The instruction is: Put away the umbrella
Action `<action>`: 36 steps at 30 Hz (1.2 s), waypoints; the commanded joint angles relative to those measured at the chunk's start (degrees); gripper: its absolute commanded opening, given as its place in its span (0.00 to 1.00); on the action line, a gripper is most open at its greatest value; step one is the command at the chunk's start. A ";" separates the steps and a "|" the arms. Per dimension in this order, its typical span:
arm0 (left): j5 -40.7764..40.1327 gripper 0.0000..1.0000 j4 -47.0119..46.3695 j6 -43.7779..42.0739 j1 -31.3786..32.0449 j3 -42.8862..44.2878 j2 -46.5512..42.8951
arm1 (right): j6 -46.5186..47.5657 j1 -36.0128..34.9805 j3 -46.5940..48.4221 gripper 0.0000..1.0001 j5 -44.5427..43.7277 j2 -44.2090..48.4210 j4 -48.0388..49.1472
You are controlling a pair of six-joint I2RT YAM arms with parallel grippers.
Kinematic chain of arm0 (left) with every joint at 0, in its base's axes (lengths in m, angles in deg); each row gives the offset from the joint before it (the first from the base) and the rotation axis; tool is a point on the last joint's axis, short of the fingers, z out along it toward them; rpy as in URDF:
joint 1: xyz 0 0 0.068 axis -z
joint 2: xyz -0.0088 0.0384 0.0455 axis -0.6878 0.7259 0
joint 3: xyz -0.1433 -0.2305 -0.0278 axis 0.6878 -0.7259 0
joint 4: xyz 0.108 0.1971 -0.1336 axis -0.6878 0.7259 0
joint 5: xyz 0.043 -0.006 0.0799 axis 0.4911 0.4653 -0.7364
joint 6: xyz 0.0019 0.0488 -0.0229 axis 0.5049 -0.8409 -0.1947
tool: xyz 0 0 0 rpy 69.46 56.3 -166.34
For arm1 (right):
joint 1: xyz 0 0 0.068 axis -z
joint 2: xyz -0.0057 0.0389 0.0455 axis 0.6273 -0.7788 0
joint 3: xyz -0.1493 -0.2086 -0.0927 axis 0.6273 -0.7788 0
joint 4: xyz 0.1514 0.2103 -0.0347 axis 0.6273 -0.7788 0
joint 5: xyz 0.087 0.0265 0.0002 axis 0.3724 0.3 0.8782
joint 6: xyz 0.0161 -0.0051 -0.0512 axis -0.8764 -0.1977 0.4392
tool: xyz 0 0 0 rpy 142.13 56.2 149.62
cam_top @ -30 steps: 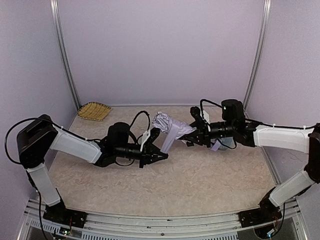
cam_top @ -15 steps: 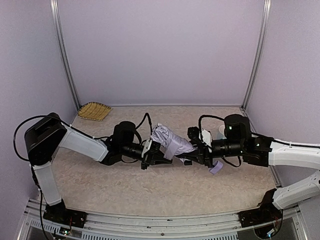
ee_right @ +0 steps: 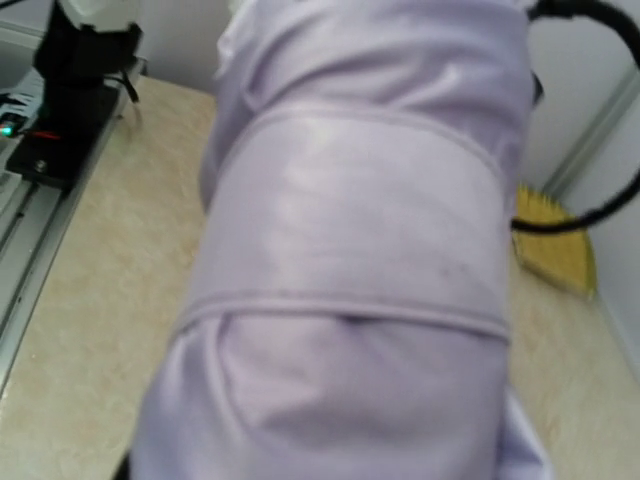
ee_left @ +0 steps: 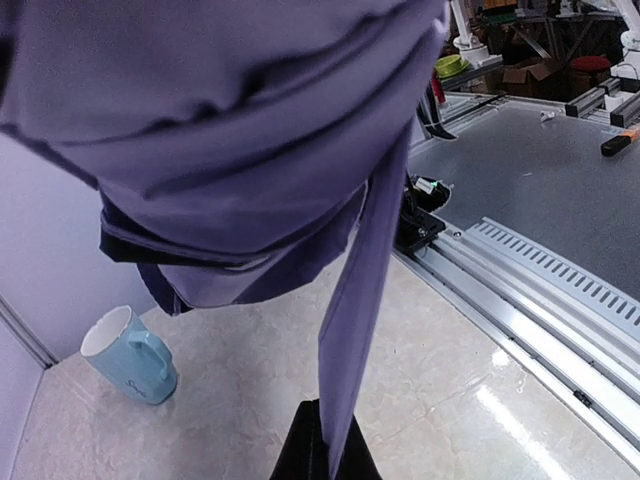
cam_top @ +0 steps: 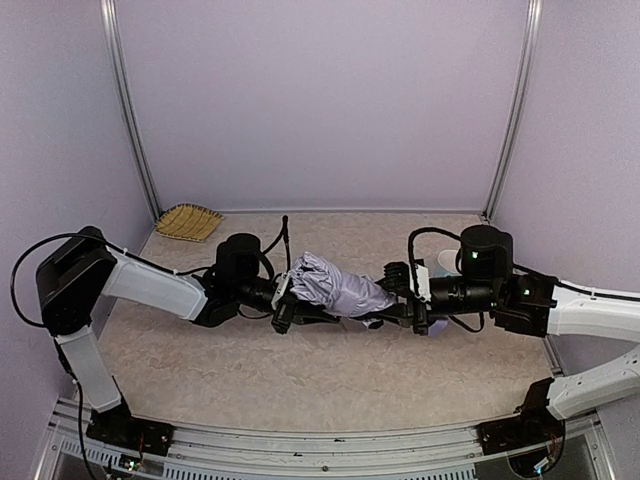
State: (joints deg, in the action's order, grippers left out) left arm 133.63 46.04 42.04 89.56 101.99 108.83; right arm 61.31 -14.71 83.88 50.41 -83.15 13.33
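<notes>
**Umbrella (cam_top: 335, 288) held between both grippers over the table (cam_top: 300, 390)**

The folded umbrella is held lying sideways above the middle of the table, between the two arms. Its strap (ee_left: 360, 290) is pinched between the closed fingers of the left gripper (ee_left: 322, 452). The umbrella's right end is clamped by the right gripper (cam_top: 402, 296). A light-blue cup (ee_left: 130, 355) is seen upright on the table.
</notes>
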 commanded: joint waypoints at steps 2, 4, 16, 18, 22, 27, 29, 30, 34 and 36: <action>-3.19 0.00 1.69 4.89 -3.90 3.43 0.03 | 11.41 -4.24 5.23 0.00 15.99 2.48 -3.11; -4.01 0.00 6.60 0.80 -4.21 6.18 -0.02 | 14.50 -5.17 5.93 0.00 13.11 2.01 -7.01; -15.68 0.00 21.92 -17.31 -5.78 14.68 0.70 | 25.99 -19.15 -5.35 0.00 -14.79 -6.75 -17.04; -17.01 0.00 22.12 -18.21 -5.43 14.96 1.64 | 26.21 -19.84 -7.22 0.00 -17.12 -9.15 -16.50; -21.87 0.00 19.89 -20.15 -3.94 13.25 4.03 | 26.62 -20.96 -9.45 0.00 -20.93 -14.65 -15.25; -27.32 0.00 19.35 -21.45 -3.22 12.76 8.45 | 22.33 -21.40 -11.14 0.00 -20.61 -24.51 -9.76; -29.38 0.00 19.23 -21.76 -3.29 12.08 9.51 | 21.22 -21.41 -10.96 0.00 -21.90 -27.56 -9.55; -30.14 0.00 19.32 -21.77 -3.37 11.78 9.85 | 21.08 -21.41 -10.82 0.00 -22.64 -28.46 -9.99; -33.23 0.00 18.53 -21.90 -3.59 10.14 10.25 | 21.12 -20.70 -11.44 0.00 -23.02 -29.94 -10.58; -33.57 0.00 17.57 -21.58 -4.21 9.14 10.24 | 20.88 -19.90 -11.97 0.00 -22.71 -29.87 -10.45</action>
State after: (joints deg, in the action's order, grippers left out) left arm 110.25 76.90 19.97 89.74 110.40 121.55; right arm 82.55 -31.61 76.56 15.09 -110.23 18.21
